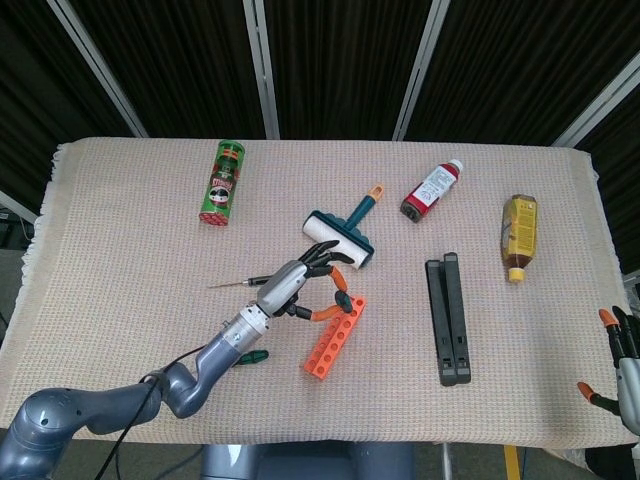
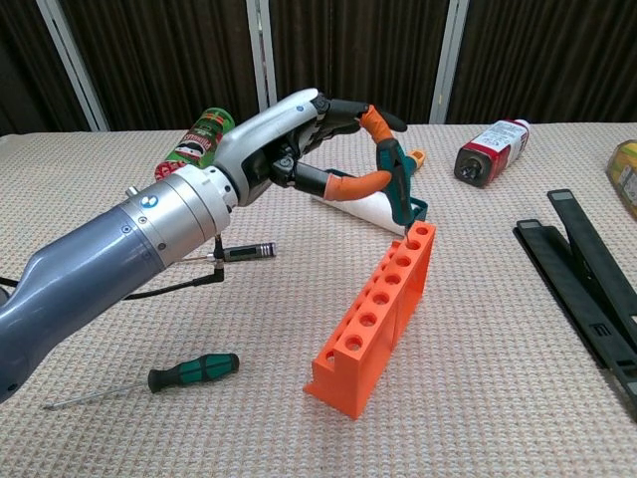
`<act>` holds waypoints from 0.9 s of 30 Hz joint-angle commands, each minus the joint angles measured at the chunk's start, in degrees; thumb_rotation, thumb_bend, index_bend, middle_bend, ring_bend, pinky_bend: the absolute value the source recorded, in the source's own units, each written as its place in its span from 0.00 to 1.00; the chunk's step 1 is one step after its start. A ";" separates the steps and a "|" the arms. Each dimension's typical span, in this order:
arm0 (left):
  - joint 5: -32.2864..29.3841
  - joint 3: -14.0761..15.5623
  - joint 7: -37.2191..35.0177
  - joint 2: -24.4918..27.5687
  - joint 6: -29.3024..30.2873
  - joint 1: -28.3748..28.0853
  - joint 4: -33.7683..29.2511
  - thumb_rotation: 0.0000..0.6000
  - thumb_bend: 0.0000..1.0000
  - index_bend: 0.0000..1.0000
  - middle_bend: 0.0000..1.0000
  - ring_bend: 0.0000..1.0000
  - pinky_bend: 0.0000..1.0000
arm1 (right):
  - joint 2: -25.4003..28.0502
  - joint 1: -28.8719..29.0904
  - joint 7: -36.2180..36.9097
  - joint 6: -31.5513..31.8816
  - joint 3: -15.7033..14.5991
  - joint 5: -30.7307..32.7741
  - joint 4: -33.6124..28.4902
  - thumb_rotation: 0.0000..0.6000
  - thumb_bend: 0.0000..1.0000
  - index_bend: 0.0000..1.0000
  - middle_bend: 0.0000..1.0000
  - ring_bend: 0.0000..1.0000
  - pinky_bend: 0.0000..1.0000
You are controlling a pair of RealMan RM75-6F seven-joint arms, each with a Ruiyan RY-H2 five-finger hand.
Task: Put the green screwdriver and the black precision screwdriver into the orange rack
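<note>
My left hand [image 2: 318, 139] hung over the middle of the desk [image 1: 130, 250] with its fingers [image 2: 343, 184] spread and curved, holding a green screwdriver, its orange tips close to the far end of the orange rack [image 2: 378, 314]. I could not tell whether any fingertip touched the rack. The rack stood on the cloth at a slant, its row of holes up, the screwdriver's tip in one near the far end. Just behind the hand lay a lint roller [image 1: 340, 228] with a teal frame. The black precision screwdriver [image 2: 239, 252] lay flat beside my forearm, on the side away from the rack, and the other green screwdriver [image 2: 189, 372] lay nearer the desk's front edge, apart from the rack. Further out were a green can [image 1: 222, 182] on its side, a red bottle [image 1: 431, 189], a yellow bottle [image 1: 518, 237] and a long black clamp [image 1: 449, 318]. My right hand [image 1: 620, 375] showed only at the frame's edge off the desk, fingers apart and holding nothing.
</note>
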 commanded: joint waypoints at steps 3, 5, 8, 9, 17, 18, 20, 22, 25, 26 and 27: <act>1.03 0.60 3.86 -0.16 1.00 -0.33 -0.23 0.93 0.43 0.63 0.18 0.00 0.00 | 0.07 -0.18 0.03 0.24 -0.01 0.05 0.00 1.00 0.00 0.00 0.00 0.00 0.00; 0.92 0.48 5.57 0.02 0.95 -0.42 -0.87 0.92 0.43 0.63 0.18 0.00 0.00 | 0.08 -0.22 0.09 0.24 -0.06 0.05 0.01 1.00 0.00 0.00 0.00 0.00 0.00; 1.25 0.68 8.71 0.26 0.99 -0.62 -1.23 0.92 0.43 0.63 0.18 0.00 0.00 | 0.06 -0.29 0.24 0.32 -0.08 0.05 0.08 1.00 0.00 0.00 0.00 0.00 0.00; 1.48 0.82 10.11 0.32 1.09 -0.69 -1.33 0.91 0.43 0.63 0.17 0.00 0.00 | 0.03 -0.30 0.30 0.31 -0.08 0.07 0.14 1.00 0.00 0.00 0.00 0.00 0.00; 1.20 1.36 14.43 0.35 0.70 -0.59 -2.10 0.88 0.43 0.63 0.17 0.00 0.00 | 0.03 -0.43 0.74 0.28 -0.17 0.11 0.51 1.00 0.00 0.00 0.00 0.00 0.00; 1.07 1.37 14.61 0.34 0.56 -0.58 -2.13 0.88 0.43 0.62 0.17 0.00 0.00 | 0.01 -0.45 0.79 0.28 -0.18 0.12 0.57 1.00 0.00 0.00 0.00 0.00 0.00; 0.84 1.36 15.49 0.33 0.25 -0.63 -2.26 0.88 0.43 0.62 0.16 0.00 0.00 | -0.01 -0.48 0.94 0.25 -0.19 0.16 0.69 1.00 0.00 0.00 0.00 0.00 0.00; 0.88 1.45 17.00 0.36 -0.11 -0.84 -2.62 0.88 0.43 0.61 0.16 0.00 0.00 | -0.03 -0.54 1.14 0.26 -0.18 0.25 0.82 1.00 0.00 0.00 0.00 0.00 0.00; 0.93 1.42 19.45 0.64 -0.46 -1.12 -3.33 0.88 0.43 0.59 0.14 0.00 0.00 | -0.10 -0.58 1.37 0.27 -0.19 0.25 1.01 1.00 0.00 0.00 0.00 0.00 0.00; 1.03 1.41 20.24 0.75 -0.47 -1.21 -3.50 0.87 0.43 0.58 0.14 0.00 0.00 | -0.11 -0.57 1.41 0.23 -0.18 0.26 1.06 1.00 0.00 0.00 0.00 0.00 0.00; 1.11 1.51 21.10 0.85 -0.57 -1.26 -3.65 0.88 0.43 0.57 0.13 0.00 0.00 | -0.12 -0.56 1.45 0.21 -0.18 0.28 1.12 1.00 0.00 0.00 0.00 0.00 0.00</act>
